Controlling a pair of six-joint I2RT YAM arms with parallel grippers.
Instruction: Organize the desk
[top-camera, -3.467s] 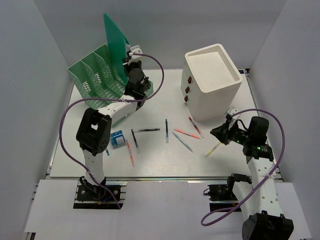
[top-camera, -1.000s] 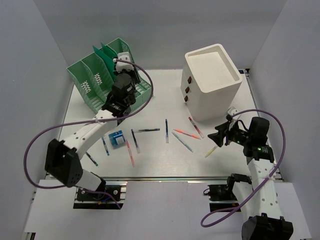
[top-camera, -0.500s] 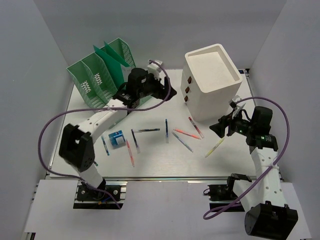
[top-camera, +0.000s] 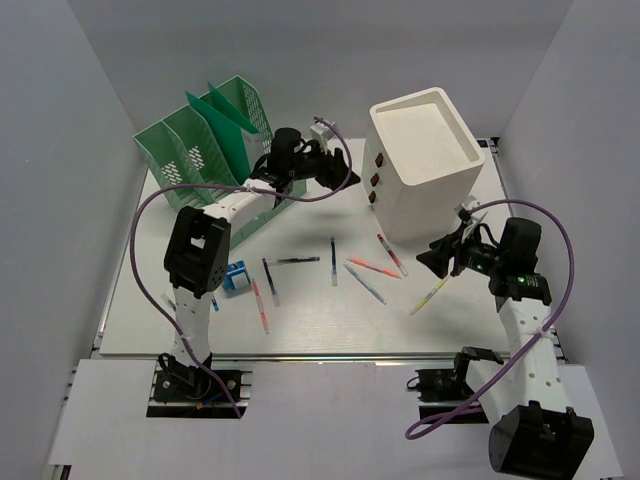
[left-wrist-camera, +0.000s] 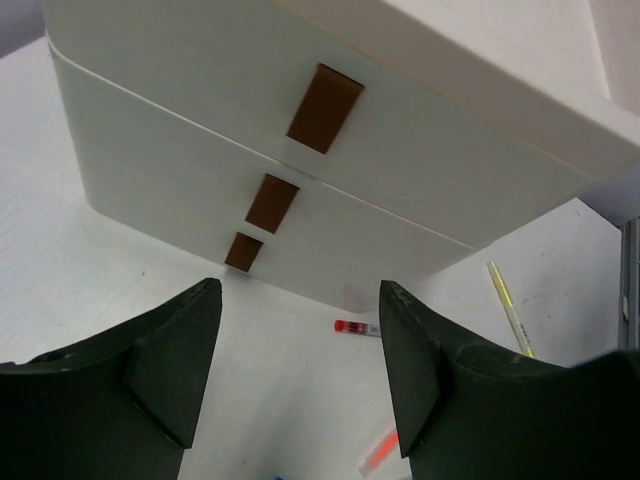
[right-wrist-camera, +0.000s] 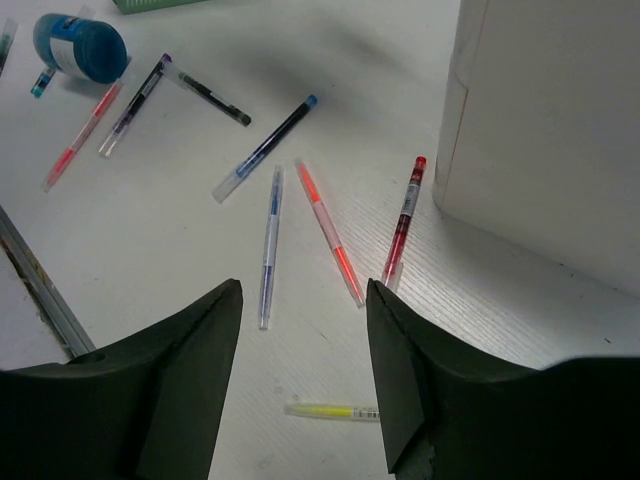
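- Left gripper (left-wrist-camera: 297, 290) — jaws apart, empty, facing the drawer box (left-wrist-camera: 420, 160) at far right, likely lining up on a handle.
- Right gripper (right-wrist-camera: 302, 290) — jaws spread, empty, hovering over loose pens (right-wrist-camera: 270, 235), waiting well above the desk.
- Desk (top-camera: 320, 325) lies beneath both, pens scattered across its middle.

no text, label, brand or number is legible on anything in view.
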